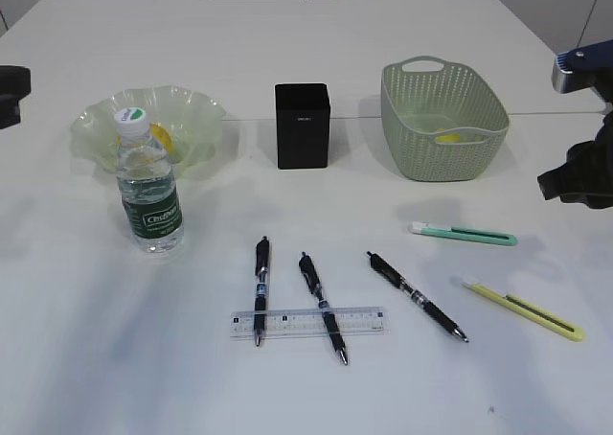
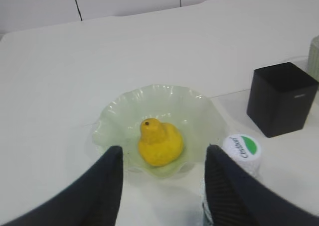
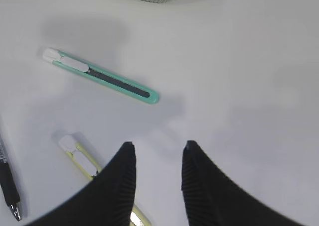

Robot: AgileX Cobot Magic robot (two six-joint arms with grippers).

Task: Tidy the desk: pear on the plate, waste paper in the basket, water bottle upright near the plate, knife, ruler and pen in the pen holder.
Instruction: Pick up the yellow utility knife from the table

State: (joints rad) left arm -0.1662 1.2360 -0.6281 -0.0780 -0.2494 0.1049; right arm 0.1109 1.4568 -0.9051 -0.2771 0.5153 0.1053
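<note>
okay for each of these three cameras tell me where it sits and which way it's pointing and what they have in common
Exterior view: in front of the desk, looking down at a slant across it; arm parts show at both edges.
Left wrist view: above the plate, facing forward at a low slant toward the pear; the left gripper, open, frames the bottom.
Right wrist view: above the desk's right side, facing down at the green knife; the right gripper, empty, shows.
Shared: exterior and left wrist both show the pen holder and the water bottle.
</note>
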